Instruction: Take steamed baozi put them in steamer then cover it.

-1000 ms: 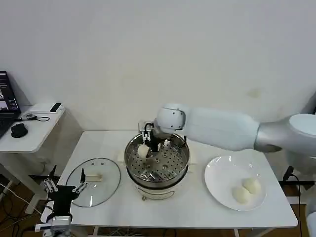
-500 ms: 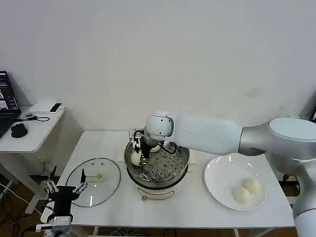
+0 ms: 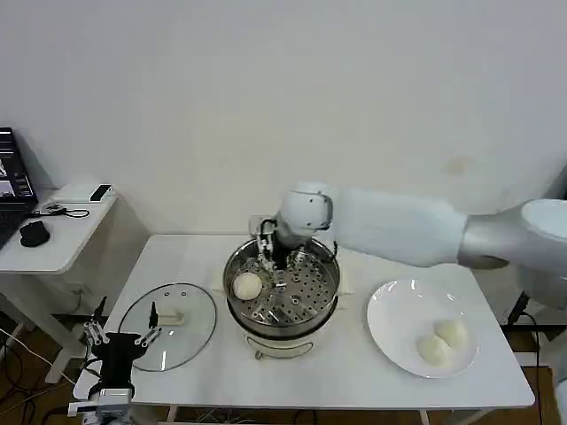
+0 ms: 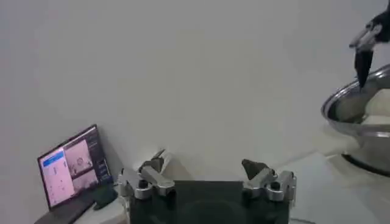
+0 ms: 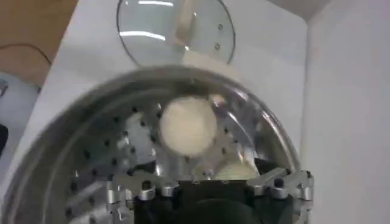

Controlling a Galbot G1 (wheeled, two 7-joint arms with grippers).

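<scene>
Shiny round steamer [image 3: 282,297], uncovered, upright mid-tabletop on white base. Two cream-white baozi on its perforated tray: one [image 3: 247,285] at left, one [image 5: 236,171] farther back. Two more [image 3: 442,341] touching, far right, outside steamer.

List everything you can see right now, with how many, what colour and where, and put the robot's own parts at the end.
steamed baozi: four, cream-white; one on the steamer tray's left side, one beside it under the right gripper, two on the plate.
steamer: one, shiny steel on a white base, table centre.
plate: one, white, right of the steamer.
glass lid: one, clear with a cream handle, flat on the table left of the steamer.
table: one, white.
side desk: one, white, far left, carrying a laptop and a black mouse.
right gripper: open, over the steamer's back-left rim.
left gripper: open, raised at the table's front-left corner, idle.
</scene>
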